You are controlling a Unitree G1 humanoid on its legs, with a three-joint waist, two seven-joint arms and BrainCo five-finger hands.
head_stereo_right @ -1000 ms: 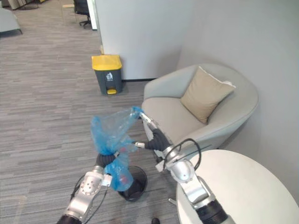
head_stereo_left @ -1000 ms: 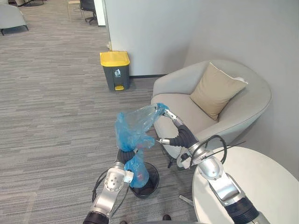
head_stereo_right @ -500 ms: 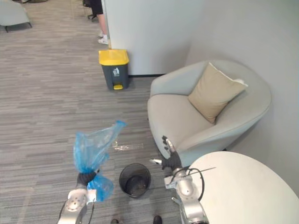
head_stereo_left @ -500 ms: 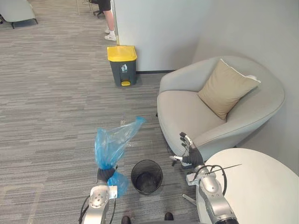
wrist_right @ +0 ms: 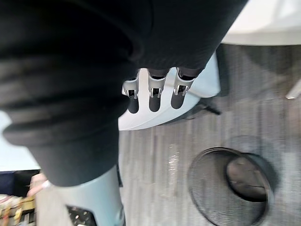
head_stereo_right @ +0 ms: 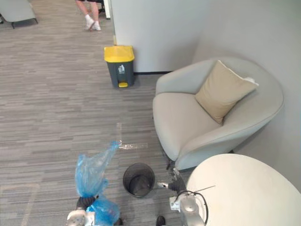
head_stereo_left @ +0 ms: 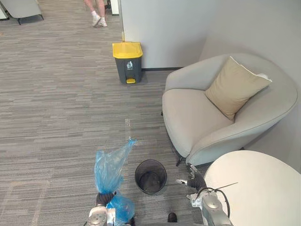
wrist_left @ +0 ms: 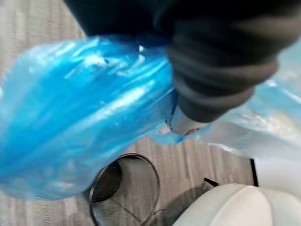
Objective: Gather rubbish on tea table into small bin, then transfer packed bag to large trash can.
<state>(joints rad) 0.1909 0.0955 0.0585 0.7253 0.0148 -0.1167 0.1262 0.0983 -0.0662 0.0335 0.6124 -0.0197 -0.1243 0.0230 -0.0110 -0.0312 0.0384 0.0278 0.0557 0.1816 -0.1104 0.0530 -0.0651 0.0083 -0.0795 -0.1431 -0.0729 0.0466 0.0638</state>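
We gripped the blue bag [head_stereo_left: 111, 165] at its neck, the fingers of our left hand [head_stereo_left: 105, 199] curled round it, its loose top above them and its full part below. The fingers [wrist_right: 150, 98] of our right hand [head_stereo_left: 194, 181] were straight and empty, the small bin [head_stereo_left: 150, 176] near them. The yellow-lidded trash can [head_stereo_left: 127, 62] stood well beyond.

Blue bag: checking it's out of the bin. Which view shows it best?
Left eye view: the whole blue bag shows, beside the small bin. Right eye view matches; left wrist view shows close plastic.
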